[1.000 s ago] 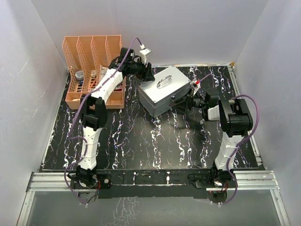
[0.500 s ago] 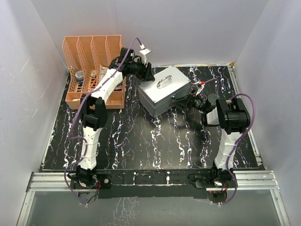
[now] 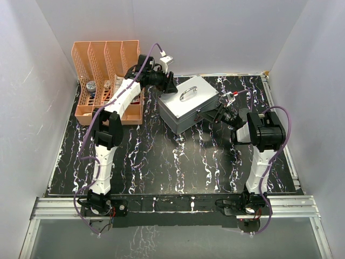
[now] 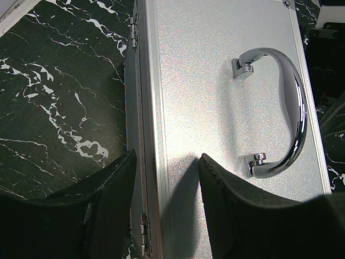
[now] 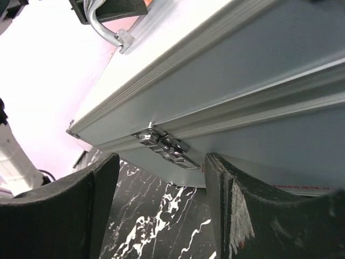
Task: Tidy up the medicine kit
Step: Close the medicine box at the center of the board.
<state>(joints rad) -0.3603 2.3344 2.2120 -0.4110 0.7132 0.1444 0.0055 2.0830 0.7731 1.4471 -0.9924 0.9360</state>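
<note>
The medicine kit (image 3: pixel 186 108), a silver-grey metal case with its lid down, lies at an angle at the back of the table, its chrome handle (image 3: pixel 187 94) standing up on top. My left gripper (image 3: pixel 170 86) stands open astride the case's hinged back edge (image 4: pixel 153 108). One finger (image 4: pixel 108 205) hangs beside the back wall and the other (image 4: pixel 237 205) rests over the lid. The handle (image 4: pixel 294 102) lies just beyond them. My right gripper (image 3: pixel 211 115) is open, low at the case's front wall. A chrome latch (image 5: pixel 164 144) sits just ahead of the right gripper (image 5: pixel 161 162), between its fingertips.
An orange slotted file organizer (image 3: pixel 108 65) with small items in its bins stands at the back left, close to the left arm. White walls close in the black marbled table (image 3: pixel 161 162) on three sides.
My right gripper has tilted and edged closer to the case's front wall, its jaws narrowing a little. The left arm and the case have not moved.
</note>
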